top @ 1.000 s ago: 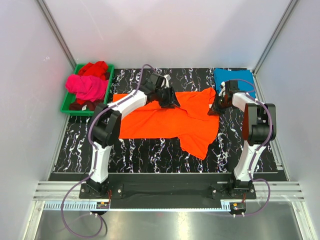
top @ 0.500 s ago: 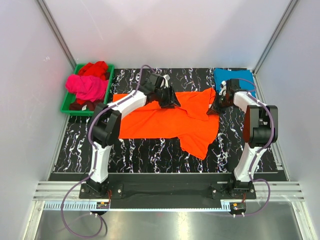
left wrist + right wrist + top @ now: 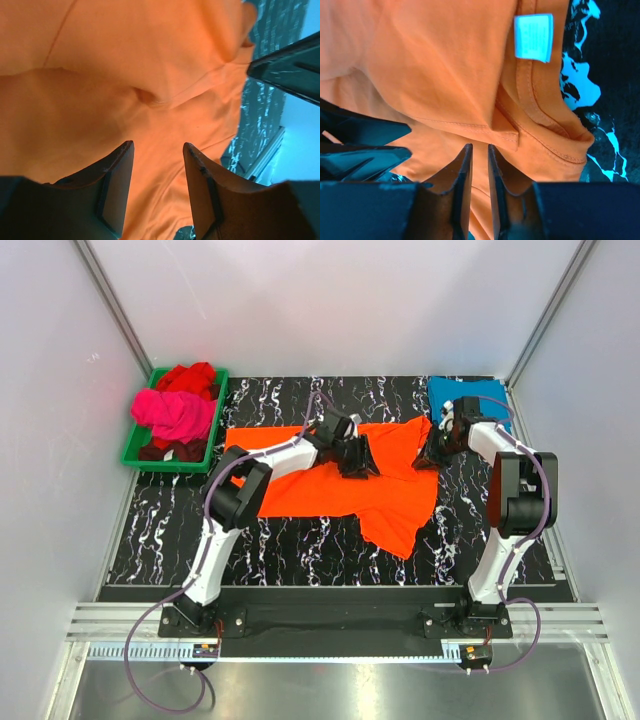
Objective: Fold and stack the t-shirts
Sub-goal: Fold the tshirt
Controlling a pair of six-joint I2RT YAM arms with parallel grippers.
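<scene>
Both sides need an even pinch, I'd say: the orange t-shirt lies spread on the table, left end effector with jaws apart over it, right end effector nearly together by the collar, though I can't tell if it grips.

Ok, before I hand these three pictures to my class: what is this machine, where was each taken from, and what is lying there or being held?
These are two robot arms bolted at the near edge of a black table, each ending in a two-finger pincer. The wide picture looks down from above and behind them; each close-up comes from a camera on one wrist. An orange t-shirt lies rumpled in the middle. A blue t-shirt lies at the far right corner; a green tray at far left holds a pink t-shirt and a red t-shirt. The left pincer stands open over the orange cloth, holding nothing. The right pincer, nearly shut, sits at the collar near a white label; whether it pinches cloth is unclear.
</scene>
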